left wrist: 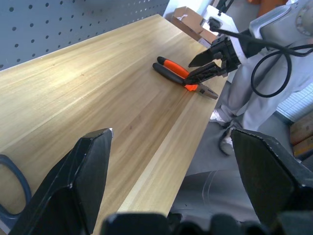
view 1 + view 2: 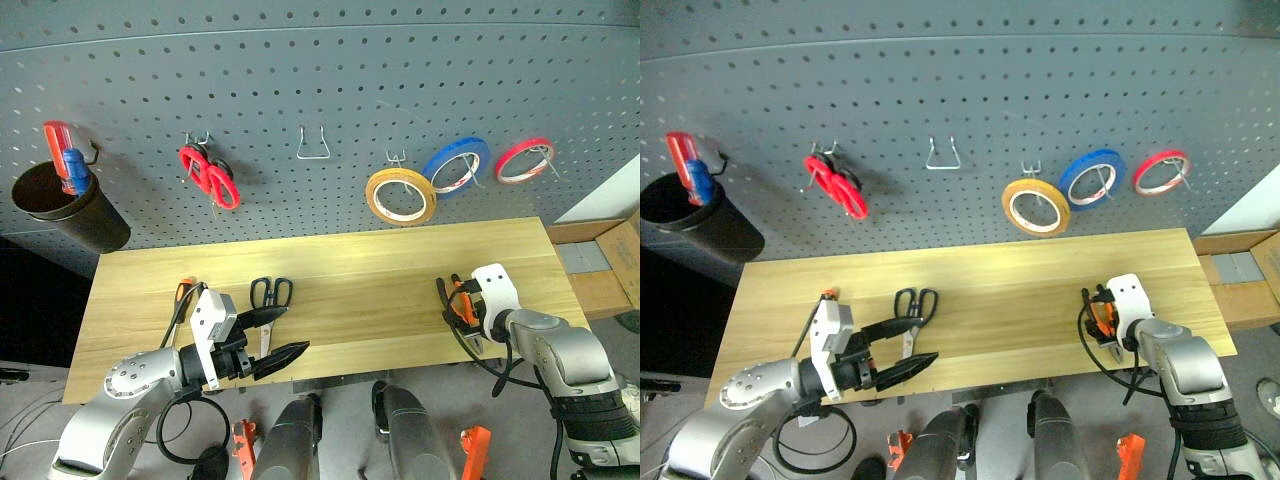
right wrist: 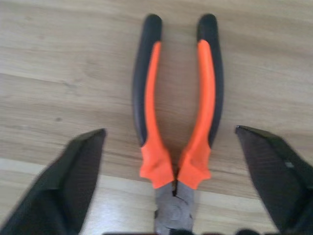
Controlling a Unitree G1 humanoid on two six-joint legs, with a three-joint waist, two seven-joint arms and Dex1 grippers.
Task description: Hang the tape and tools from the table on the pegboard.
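Our right tool (image 3: 176, 156) hangs wide over the pliers (image 3: 177, 103) on the counter (image 2: 380, 270); our left tool (image 2: 268, 340) is wide, holding nothing.

no readable text, labels or numbers appear anywhere.

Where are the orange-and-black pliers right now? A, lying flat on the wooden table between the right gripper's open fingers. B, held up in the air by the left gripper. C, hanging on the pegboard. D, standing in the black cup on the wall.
A: the pliers lie flat on the table, with the right gripper open on either side of them.
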